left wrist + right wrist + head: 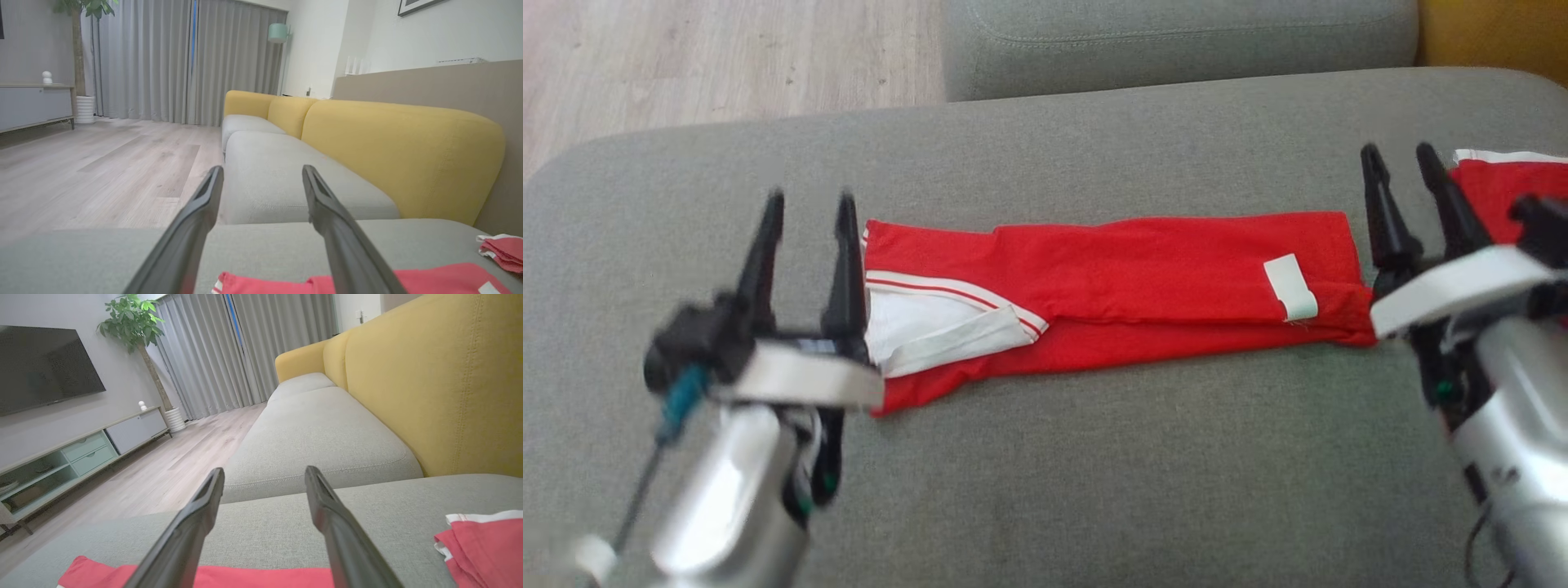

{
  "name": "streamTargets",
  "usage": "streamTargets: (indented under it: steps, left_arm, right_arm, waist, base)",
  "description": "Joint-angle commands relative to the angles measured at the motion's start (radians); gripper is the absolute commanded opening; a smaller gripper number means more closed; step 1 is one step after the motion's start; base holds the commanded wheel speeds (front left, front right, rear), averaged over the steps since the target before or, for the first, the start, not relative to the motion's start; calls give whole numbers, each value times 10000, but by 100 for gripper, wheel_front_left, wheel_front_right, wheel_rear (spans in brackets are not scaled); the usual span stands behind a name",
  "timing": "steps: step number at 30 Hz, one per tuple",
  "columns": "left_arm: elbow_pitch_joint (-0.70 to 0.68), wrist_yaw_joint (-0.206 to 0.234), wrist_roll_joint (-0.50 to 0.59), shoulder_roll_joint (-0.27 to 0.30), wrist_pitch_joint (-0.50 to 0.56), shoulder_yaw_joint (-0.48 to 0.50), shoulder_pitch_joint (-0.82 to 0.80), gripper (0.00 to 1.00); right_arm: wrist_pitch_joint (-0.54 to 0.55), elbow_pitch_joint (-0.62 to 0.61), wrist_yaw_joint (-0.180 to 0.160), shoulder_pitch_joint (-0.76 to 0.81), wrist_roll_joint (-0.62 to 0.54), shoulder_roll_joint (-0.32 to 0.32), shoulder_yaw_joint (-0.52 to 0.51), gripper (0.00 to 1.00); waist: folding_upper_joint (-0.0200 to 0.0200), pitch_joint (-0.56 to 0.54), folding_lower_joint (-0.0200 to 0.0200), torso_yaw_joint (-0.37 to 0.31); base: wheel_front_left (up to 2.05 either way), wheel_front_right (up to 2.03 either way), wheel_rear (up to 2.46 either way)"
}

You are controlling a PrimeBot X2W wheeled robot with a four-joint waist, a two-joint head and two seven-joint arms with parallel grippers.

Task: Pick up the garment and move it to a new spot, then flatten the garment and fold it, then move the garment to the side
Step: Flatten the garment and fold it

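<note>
Shows the red fabric garment with white trim [1143, 269] folded flat across the grey woven sofa cushion [1094, 457], left gripper [811, 198] at nine o'clock and right gripper [1398, 151] at three, both spread and empty (stationed at its ends, presumably for another fold).

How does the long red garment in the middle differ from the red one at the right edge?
The long red garment lies flat as a folded strip; the red one at the right sits bunched, partly behind the right claw. The long garment shows a white tag and a white panel at its left end; the bunched one shows a white edge. Both are red with white trim, on the grey cushion.
</note>
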Motion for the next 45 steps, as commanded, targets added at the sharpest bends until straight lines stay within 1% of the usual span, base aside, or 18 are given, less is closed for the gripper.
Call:
streamTargets:
  steps: [1,4,6,9,13,18,21,26,31,35,36,38,39,40,41,45]
  left_arm:
    - [-334,11,122,169,-49,523,-381,100]
    - [-452,-209,868,-475,-49,1301,535,100]
    - [-469,-419,1399,-812,-50,1733,1011,100]
    - [-467,-786,1998,-1337,-50,2316,1485,100]
    - [-427,-1298,2566,-1812,-50,2916,1700,100]
    - [-303,-1801,3114,-2109,-50,3268,1608,100]
    - [-223,-1985,3313,-2202,-50,3325,1464,100]
    - [-10,-2243,3606,-2266,-51,3185,1085,100]
    - [93,-2370,3715,-2290,-51,3068,771,100]
    - [116,-2419,3698,-2299,-51,3027,634,100]
    - [124,-2431,3645,-2300,-51,2998,612,100]
    - [139,-2437,3612,-2301,-51,2990,610,100]
    - [151,-2440,3604,-2301,-51,2997,611,100]
    - [170,-2442,3600,-2302,-51,3013,615,100]
    - [187,-2443,3602,-2302,-51,3034,622,100]
    - [191,-2435,3616,-2302,-51,3106,673,100]
  right_arm:
    - [-129,-353,-7,-4,-157,4,-37,100]
    - [-132,-940,-7,1044,-1380,836,-1195,100]
    - [-133,-1277,-7,1675,-1954,1422,-1855,100]
    - [-133,-1592,-7,2301,-2742,1965,-2298,100]
    - [-134,-1755,-7,2561,-3308,2283,-2542,100]
    - [-134,-1607,-7,2330,-3784,2366,-2951,100]
    - [-95,-1010,-7,1979,-4100,2371,-3352,100]
    - [210,533,-7,1196,-4234,2620,-4493,100]
    - [417,2147,-7,520,-4447,2850,-5440,100]
    - [392,3176,-7,151,-4612,2981,-5741,100]
    - [385,3579,-7,27,-4590,3042,-5713,100]
    - [380,3914,-7,-63,-4572,3082,-5574,100]
    - [377,4053,-7,-106,-4537,3096,-5497,82]
    - [360,4165,-7,-144,-4498,3108,-5421,21]
    - [330,4250,-7,-175,-4466,3116,-5342,0]
    - [193,4350,-7,-258,-4413,3078,-5143,0]
  waist:
    - [-1,-9,1,3]
    - [-1,-61,1,-3]
    - [-1,-64,1,7]
    - [-1,-29,1,24]
    - [-1,64,1,70]
    - [-1,293,1,152]
    - [-1,542,1,209]
    - [-1,922,1,356]
    - [-1,1282,1,453]
    - [-1,1462,1,512]
    - [-1,1490,1,520]
    - [-1,1494,1,516]
    - [-1,1483,1,508]
    - [-1,1460,1,495]
    - [-1,1429,1,478]
    - [-1,1308,1,403]
  base:
    - [0,0,0]
    - [0,0,0]
    - [0,0,0]
    - [0,0,0]
    - [0,0,0]
    - [0,0,0]
    - [0,0,0]
    - [0,0,0]
    - [0,0,0]
    - [0,0,0]
    - [0,0,0]
    - [0,0,0]
    - [0,0,0]
    - [0,0,0]
    - [0,0,0]
    - [0,0,0]
